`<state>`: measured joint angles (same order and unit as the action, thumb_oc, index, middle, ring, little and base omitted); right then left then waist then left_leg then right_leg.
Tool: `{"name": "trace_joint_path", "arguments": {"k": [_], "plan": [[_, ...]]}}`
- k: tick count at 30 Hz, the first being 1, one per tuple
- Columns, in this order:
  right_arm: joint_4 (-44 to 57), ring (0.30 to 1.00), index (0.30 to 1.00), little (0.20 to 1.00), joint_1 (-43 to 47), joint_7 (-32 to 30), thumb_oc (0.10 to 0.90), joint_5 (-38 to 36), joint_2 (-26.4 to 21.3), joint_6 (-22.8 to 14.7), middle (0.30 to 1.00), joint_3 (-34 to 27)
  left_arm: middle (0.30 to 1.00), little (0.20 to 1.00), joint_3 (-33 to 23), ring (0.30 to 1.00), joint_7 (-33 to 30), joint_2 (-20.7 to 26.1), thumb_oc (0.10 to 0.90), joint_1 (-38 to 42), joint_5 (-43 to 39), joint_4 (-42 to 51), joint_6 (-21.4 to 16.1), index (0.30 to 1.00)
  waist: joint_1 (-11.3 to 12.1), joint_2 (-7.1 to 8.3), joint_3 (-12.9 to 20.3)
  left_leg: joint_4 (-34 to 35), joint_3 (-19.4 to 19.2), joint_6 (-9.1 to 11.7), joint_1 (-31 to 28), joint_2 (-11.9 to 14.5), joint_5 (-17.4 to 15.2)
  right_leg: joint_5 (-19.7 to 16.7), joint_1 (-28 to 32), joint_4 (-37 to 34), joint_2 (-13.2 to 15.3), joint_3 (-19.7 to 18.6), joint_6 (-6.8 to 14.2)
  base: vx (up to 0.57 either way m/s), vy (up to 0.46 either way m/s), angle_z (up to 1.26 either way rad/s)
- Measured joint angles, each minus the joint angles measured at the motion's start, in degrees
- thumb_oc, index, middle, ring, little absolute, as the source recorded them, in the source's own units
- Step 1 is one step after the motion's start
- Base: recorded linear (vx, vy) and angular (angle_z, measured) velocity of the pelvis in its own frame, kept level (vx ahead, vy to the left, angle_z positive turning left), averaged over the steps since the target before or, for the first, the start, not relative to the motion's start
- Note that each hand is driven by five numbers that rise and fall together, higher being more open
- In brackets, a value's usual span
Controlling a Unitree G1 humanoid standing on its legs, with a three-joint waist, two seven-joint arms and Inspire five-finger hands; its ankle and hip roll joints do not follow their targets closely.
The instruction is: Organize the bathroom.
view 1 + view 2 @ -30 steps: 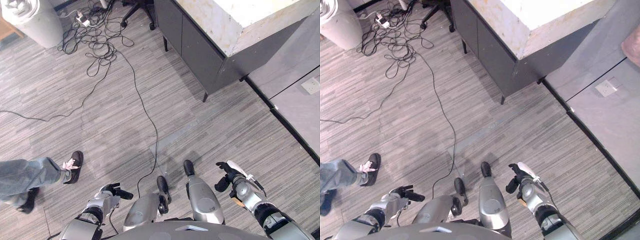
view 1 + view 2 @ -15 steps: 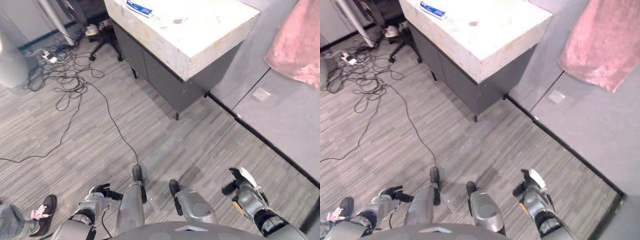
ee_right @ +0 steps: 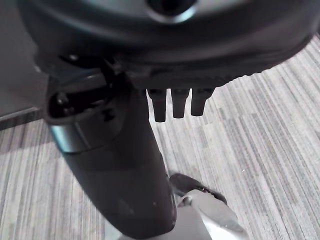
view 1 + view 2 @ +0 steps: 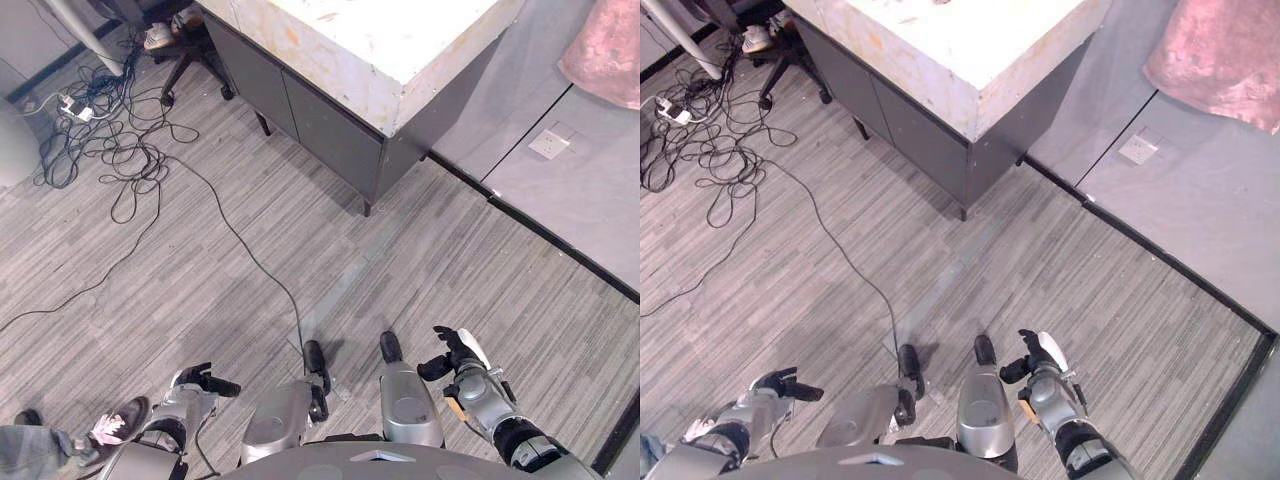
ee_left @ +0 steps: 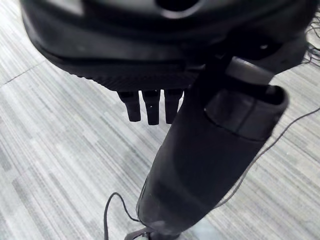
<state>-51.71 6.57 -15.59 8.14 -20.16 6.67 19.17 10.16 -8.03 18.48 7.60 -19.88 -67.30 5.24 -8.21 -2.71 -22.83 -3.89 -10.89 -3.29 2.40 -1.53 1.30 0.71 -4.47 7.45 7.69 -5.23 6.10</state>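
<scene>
Both hands, left hand (image 4: pixel 196 383) and right hand (image 4: pixel 452 356), hang relaxed, apparently empty; floor cables (image 4: pixel 120 150) could snag a step toward the vanity (image 4: pixel 330 120).

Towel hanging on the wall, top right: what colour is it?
Pink. The towel shows best in the right eye view, against the grey wall.

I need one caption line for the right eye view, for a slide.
Both hands, left and right, hang empty above the grey floor, before a dark cabinet with a pale top; pink cloth hangs on the wall.
</scene>
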Motion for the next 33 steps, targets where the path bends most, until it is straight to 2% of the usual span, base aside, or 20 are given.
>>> {"name": "trace_joint_path", "arguments": {"k": [2,3,4,5,6,8,11,12,14,15,16,17,18,20,22,24,26,27,30,33], "plan": [[-0.72,0.900,0.900,0.900,0.22,0.13,0.800,0.52,0.60,0.38,0.900,-1.94,0.900,0.900,-0.09,0.900,-0.04,-0.27,0.800,-0.95,-0.03,0.93,0.32,0.900,0.31,0.71,-0.19,0.17,-1.28,0.69,-1.11,0.38,-0.45,-3.22,-0.67,0.02,-1.63,0.75,0.76,0.13,0.100,-0.72],[-1.48,0.900,0.900,0.900,3.14,0.82,0.800,1.78,1.54,0.52,0.900,-2.63,0.900,0.900,-1.43,0.900,-0.48,0.16,0.800,-4.87,-0.04,5.06,1.12,0.900,2.08,0.84,-0.37,0.17,-4.07,1.55,-1.32,3.53,-1.02,-8.17,-5.89,3.68,-4.31,4.44,2.69,0.21,-0.038,-2.48],[-0.14,0.900,0.900,0.900,4.63,2.12,0.800,2.67,2.55,0.48,0.900,-2.19,0.900,0.900,-2.21,0.900,-0.76,0.50,0.800,-7.95,0.01,6.43,1.43,0.900,4.24,1.70,-0.15,2.03,-10.93,1.58,-4.15,6.16,-1.88,-9.35,-8.79,5.72,-4.62,13.05,4.85,0.19,-0.067,-2.92],[3.52,0.900,0.900,0.900,3.22,2.88,0.800,2.68,1.62,0.51,0.900,-0.72,0.900,0.900,-2.80,0.900,-1.39,0.21,0.800,-8.17,-0.03,4.72,3.35,0.900,4.27,3.22,0.35,1.56,-13.56,2.14,-5.48,5.47,-3.66,-5.95,-9.83,6.23,-2.97,18.11,2.34,0.16,-0.067,-2.13],[7.30,0.900,0.900,0.900,2.41,3.14,0.800,2.73,0.26,0.91,0.900,0.76,0.900,0.900,-3.53,0.900,-2.00,-0.01,0.800,-8.55,-0.02,4.21,3.72,0.900,2.89,5.66,0.75,-0.20,-14.61,1.63,-5.75,4.76,-5.44,-3.97,-10.71,8.56,-0.38,21.13,2.56,0.09,-0.118,-0.96],[7.88,0.900,0.900,0.900,1.45,3.88,0.800,2.72,-0.59,1.79,0.900,0.36,0.900,0.900,-4.31,0.900,-2.45,0.09,0.800,-8.10,-0.03,5.73,3.23,0.900,3.51,7.36,1.24,-2.09,-17.89,1.69,-5.80,4.65,-6.91,-1.09,-11.69,10.35,3.73,30.08,-0.13,0.11,-0.098,-0.55],[6.61,0.900,0.900,0.900,-1.96,3.75,0.800,2.20,-0.90,3.24,0.900,-0.52,0.900,0.900,-6.12,0.900,-2.17,-0.07,0.800,-7.55,0.06,7.11,1.04,0.900,3.01,6.10,3.04,-8.09,-14.57,9.42,-4.83,6.88,-7.57,1.75,-7.95,8.78,-3.23,21.15,-4.17,0.04,0.032,-0.07],[5.24,0.900,0.900,0.900,-2.59,3.80,0.800,2.21,-0.57,3.15,0.900,-0.52,0.900,0.900,-6.89,0.900,-2.15,0.35,0.800,-6.42,0.04,6.31,0.92,0.900,3.16,7.21,3.47,-16.69,-9.62,10.66,-1.55,7.29,-8.25,1.41,-6.68,7.62,-3.56,19.83,-10.07,0.08,0.114,0.04],[4.03,0.900,0.900,0.900,-2.46,3.85,0.800,2.16,-1.91,4.75,0.900,0.25,0.900,0.900,-6.59,0.900,-2.53,-0.31,0.800,-4.17,-0.55,4.35,1.47,0.900,4.66,6.14,3.93,-35.40,0.90,9.49,8.43,8.28,-6.38,0.89,-5.34,6.99,-3.41,16.08,-13.41,0.10,0.203,-0.75],[4.70,0.900,0.900,0.900,-2.09,3.72,0.800,2.16,-3.60,5.09,0.900,1.03,0.900,0.900,-6.62,0.900,-2.62,-1.41,0.800,-4.85,-0.69,4.33,1.47,0.900,4.84,4.36,4.95,-36.59,3.48,10.02,10.69,8.94,-7.48,0.30,-4.75,5.62,-4.52,14.11,-12.60,0.10,0.242,-0.99],[4.70,0.900,0.900,0.900,-2.09,3.72,0.800,2.16,-3.60,5.09,0.900,1.03,0.900,0.900,-6.62,0.900,-2.62,-1.41,0.800,-4.85,-0.69,4.33,1.47,0.900,4.84,4.36,4.95,-36.59,3.48,10.02,10.69,8.94,-7.48,0.30,-4.75,5.62,-4.52,14.11,-12.60,0.13,0.534,-1.11],[2.63,0.900,0.900,0.900,-1.09,2.63,0.800,2.13,-5.27,4.93,0.900,1.73,0.900,0.900,-6.00,0.900,-4.04,-3.26,0.800,-4.23,-2.57,4.02,2.28,0.900,2.68,0.93,6.75,-16.49,5.22,9.04,9.14,12.38,-4.99,-0.44,-1.03,1.60,-7.07,11.62,-11.02,0.07,0.362,-0.73],[1.44,0.900,0.900,0.900,-0.65,2.28,0.800,2.06,-5.09,4.69,0.900,1.91,0.900,0.900,-5.72,0.900,-4.01,-3.46,0.800,-3.62,-2.60,2.95,1.87,0.900,2.77,0.55,6.97,-8.41,5.26,8.82,7.24,13.13,-3.20,-0.53,-0.02,1.02,-7.78,10.87,-11.00,0.07,0.533,-0.92],[-0.75,0.900,0.900,0.900,0.08,0.47,0.800,-0.47,-4.63,3.81,0.900,1.72,0.900,0.900,-4.36,0.900,-4.27,-3.47,0.800,-1.92,-2.66,2.75,0.04,0.900,3.61,0.15,7.31,4.84,13.13,9.63,5.44,12.83,0.06,-0.01,0.81,0.20,-9.42,7.47,-10.31,0.00,0.351,-0.80],[-2.01,0.900,0.900,0.900,1.58,-1.71,0.800,-2.58,-4.05,3.20,0.900,1.95,0.900,0.900,-4.20,0.900,-4.51,-3.39,0.800,0.16,-2.56,3.88,0.79,0.900,4.46,0.50,7.19,0.42,15.21,8.04,7.32,10.90,1.94,-0.02,0.73,0.18,-9.87,4.01,-9.75,0.09,0.431,-1.02],[-2.50,0.900,0.900,0.900,2.00,-2.90,0.800,-2.94,-4.10,3.09,0.900,2.05,0.900,0.900,-3.96,0.900,-4.41,-3.94,0.800,1.26,-2.54,2.87,1.19,0.900,4.11,0.92,6.84,-2.25,12.25,7.58,6.43,8.43,2.05,0.26,1.58,0.25,-9.28,2.03,-9.77,0.08,0.363,-0.76],[-2.38,0.900,0.900,0.900,1.49,-3.04,0.800,-2.84,-4.64,2.98,0.900,1.38,0.900,0.900,-3.92,0.900,-4.40,-4.01,0.800,1.40,-2.62,2.89,0.55,0.900,2.79,-0.29,6.76,0.09,10.54,5.98,2.72,7.28,3.31,0.65,1.94,0.57,-10.02,0.13,-8.65,0.02,0.361,-0.43],[-1.33,0.900,0.900,0.900,1.60,-3.09,0.800,-2.81,-5.12,3.02,0.900,0.46,0.900,0.900,-3.84,0.900,-4.43,-4.04,0.800,1.37,-2.85,3.05,0.31,0.900,3.39,-1.26,6.28,2.35,10.03,3.31,0.24,7.82,3.07,1.80,0.93,2.13,-10.10,0.01,-7.38,-0.02,0.243,-0.36],[1.44,0.900,0.900,0.900,1.19,-3.40,0.800,-2.76,-5.06,3.09,0.900,-0.04,0.900,0.900,-4.20,0.900,-4.67,-3.14,0.800,2.11,-4.40,4.29,0.34,0.900,4.48,0.13,4.71,4.03,6.82,1.28,-0.64,3.72,2.54,4.45,-2.41,5.92,-5.55,-1.07,-5.61,0.02,0.219,-0.42],[1.63,0.900,0.900,0.900,1.10,-3.33,0.800,-2.78,-3.81,2.91,0.900,-0.65,0.900,0.900,-4.28,0.900,-4.84,-2.67,0.800,1.74,-4.49,4.14,1.20,0.900,6.26,-0.93,3.97,3.63,3.09,-1.68,-1.95,1.68,1.26,5.26,-2.20,5.09,3.56,7.45,-4.50,0.03,0.177,-0.58]]}}
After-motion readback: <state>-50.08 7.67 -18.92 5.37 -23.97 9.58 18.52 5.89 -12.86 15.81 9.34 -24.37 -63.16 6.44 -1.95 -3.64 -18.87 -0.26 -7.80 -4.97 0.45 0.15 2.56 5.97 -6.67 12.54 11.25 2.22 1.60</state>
